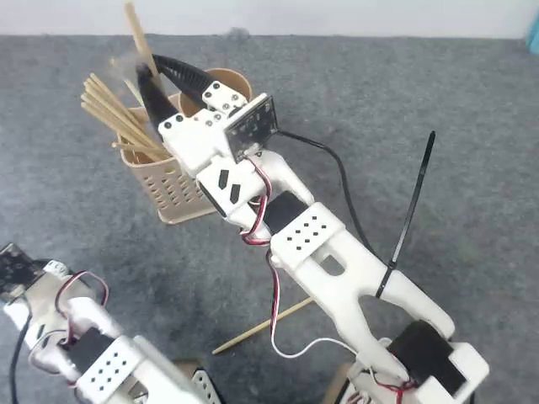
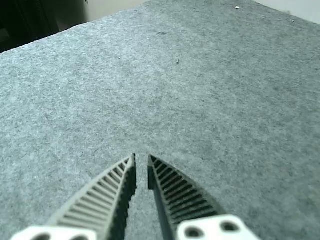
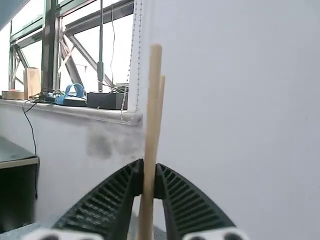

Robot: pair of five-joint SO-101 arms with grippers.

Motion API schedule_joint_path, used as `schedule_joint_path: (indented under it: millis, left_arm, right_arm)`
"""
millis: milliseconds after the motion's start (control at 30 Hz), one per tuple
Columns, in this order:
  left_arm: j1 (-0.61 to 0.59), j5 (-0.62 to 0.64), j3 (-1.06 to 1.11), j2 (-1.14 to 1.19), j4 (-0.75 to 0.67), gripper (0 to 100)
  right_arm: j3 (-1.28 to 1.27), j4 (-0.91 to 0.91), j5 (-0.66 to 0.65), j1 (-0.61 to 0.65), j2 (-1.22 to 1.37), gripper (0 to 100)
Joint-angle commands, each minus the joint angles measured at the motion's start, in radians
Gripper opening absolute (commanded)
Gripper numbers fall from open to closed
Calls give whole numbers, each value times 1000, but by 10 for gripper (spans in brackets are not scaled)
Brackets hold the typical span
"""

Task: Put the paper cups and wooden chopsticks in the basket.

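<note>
A chopstick was seen clamped upright in the right pincer, above the basket at ten o'clock, where a paper cup already sat. For a clean drop, the tip ought to be lowered well inside the rim before release. A loose chopstick was seen on the tabletop at six o'clock, and the left pincer was all but together, empty.

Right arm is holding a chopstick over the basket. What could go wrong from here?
1. The right hand pinches the chopstick with a long length standing above the grip, so it may pivot and fall outside the basket.
2. The sticks already inside fan out sideways and could deflect it.
3. A loose chopstick lies partly under that arm, which probably makes it awkward to reach.
</note>
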State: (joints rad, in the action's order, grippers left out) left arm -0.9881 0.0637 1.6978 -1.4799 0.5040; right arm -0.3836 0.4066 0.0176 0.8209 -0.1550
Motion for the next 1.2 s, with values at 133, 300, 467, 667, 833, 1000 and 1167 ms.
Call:
schedule_joint_path:
  millis: [133, 300, 467, 667, 833, 1000, 1167]
  left_arm:
    - [15, -15, -7, 9, -2, 37]
    - [15, -15, -7, 9, -2, 37]
    - [15, -15, -7, 9, -2, 37]
    - [15, -15, -7, 9, -2, 37]
    - [15, -15, -7, 9, -2, 37]
    - [15, -15, -7, 9, -2, 37]
    - [15, -15, -7, 9, -2, 37]
  right_arm:
    - [68, 28, 107, -13, 42, 8]
    - [64, 22, 109, -15, 94, 9]
    - [41, -15, 104, -7, 93, 12]
    - [20, -288, 112, 16, -24, 173]
    - [15, -458, 114, 39, -166, 227]
    - [-8, -654, 218, 39, -326, 227]
    - [-129, -862, 287, 41, -472, 227]
